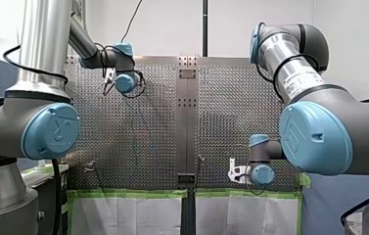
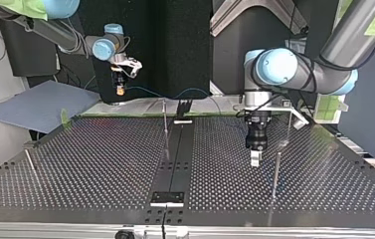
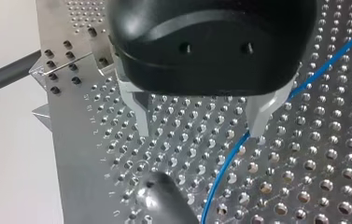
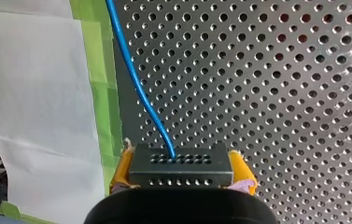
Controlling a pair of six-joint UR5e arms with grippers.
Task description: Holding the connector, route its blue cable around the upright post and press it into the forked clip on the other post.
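My right gripper (image 4: pixel 181 164) is shut, its yellow pads (image 4: pixel 242 169) clamped on a dark grey connector block (image 4: pixel 181 176). The blue cable (image 4: pixel 136 79) runs from the block away over the perforated plate. In the top view this gripper (image 2: pixel 120 85) hangs at the far left, above the table edge, with the cable (image 2: pixel 147 91) trailing toward the middle. My left gripper (image 3: pixel 200 126) stands open just above the plate, with nothing between its metal fingers (image 3: pixel 259 122). The cable (image 3: pixel 220 172) passes close beside one finger. A rounded post top (image 3: pixel 164 198) lies ahead of it. A thin upright post (image 2: pixel 276 172) stands beside my left gripper (image 2: pixel 255 158).
Another thin post (image 2: pixel 165 124) rises near the centre rail, with a black forked piece (image 2: pixel 183 106) behind it. A short pin (image 2: pixel 30 162) stands at the top view's left. Green tape (image 1: pixel 133 194) and white sheeting edge the table in the front view.
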